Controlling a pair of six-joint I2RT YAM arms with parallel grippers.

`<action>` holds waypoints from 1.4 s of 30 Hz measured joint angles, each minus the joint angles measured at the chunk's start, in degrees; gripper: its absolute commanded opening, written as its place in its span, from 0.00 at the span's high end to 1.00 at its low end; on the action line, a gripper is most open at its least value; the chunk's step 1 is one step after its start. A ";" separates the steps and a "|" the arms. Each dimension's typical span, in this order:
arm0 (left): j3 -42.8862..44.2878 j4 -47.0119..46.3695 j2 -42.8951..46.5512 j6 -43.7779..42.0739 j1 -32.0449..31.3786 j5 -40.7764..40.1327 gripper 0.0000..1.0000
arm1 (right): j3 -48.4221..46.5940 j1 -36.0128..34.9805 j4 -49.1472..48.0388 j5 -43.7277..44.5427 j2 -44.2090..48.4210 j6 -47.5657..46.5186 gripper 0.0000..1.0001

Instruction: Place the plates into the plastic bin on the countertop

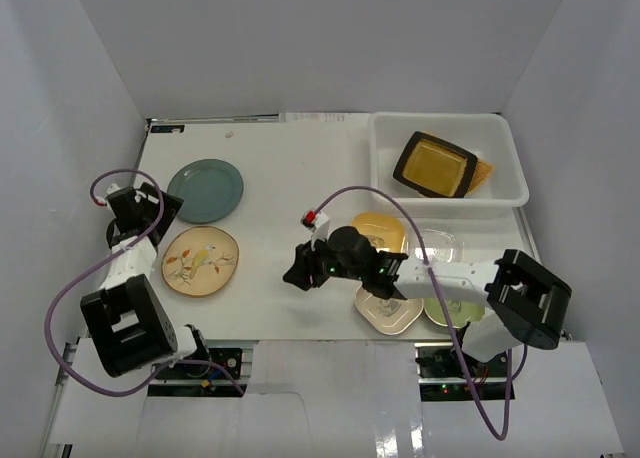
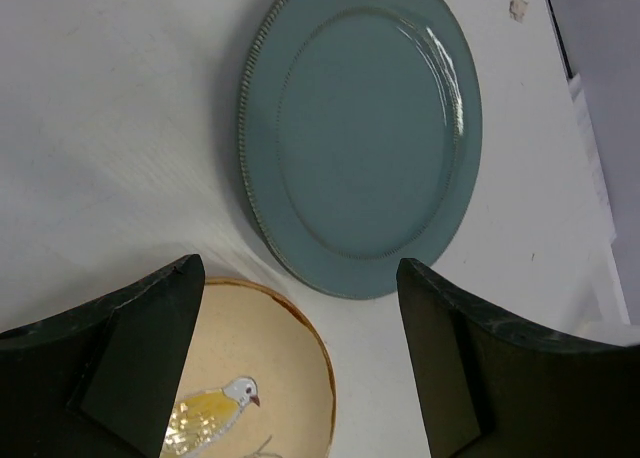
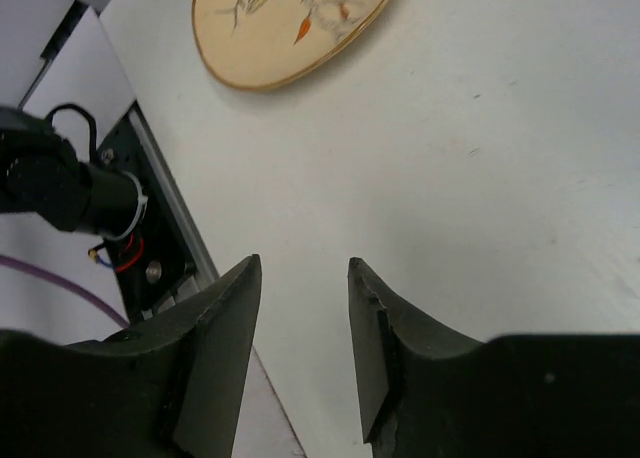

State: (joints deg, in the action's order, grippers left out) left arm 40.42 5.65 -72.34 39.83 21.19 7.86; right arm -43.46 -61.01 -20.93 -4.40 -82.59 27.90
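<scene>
from above, the left tool [image 1: 152,204] sits by the counter's [image 1: 290,168] left edge. the teal round plate [image 1: 205,190] is just beside it toward the far edge, and the plastic bin [image 1: 376,158] is well apart in the far right corner. left wrist: fingers [image 2: 150,318] spread wide, empty, plate dead ahead. right wrist: the right tool [image 3: 303,268] is narrowly parted over bare counter, holding nothing. the left arm looks nearer.

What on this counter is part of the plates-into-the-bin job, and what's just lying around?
Job:
- bin, already holding the black-rimmed dish and woven tray
- on the countertop: teal plate, bird plate, yellow square, glass plate, cream square, green plate

Lying about:
- white sheet at the back edge
- dark tag at the back left corner
</scene>
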 measured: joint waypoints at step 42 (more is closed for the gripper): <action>1.70 -58.51 -43.65 26.29 7.52 33.75 1.00 | -6.86 10.80 -1.62 -2.99 -6.38 -0.72 0.25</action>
State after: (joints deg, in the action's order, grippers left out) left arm 42.13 -52.86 -115.98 66.13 28.71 41.60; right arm -50.33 -50.22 -22.55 -7.40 -88.97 27.18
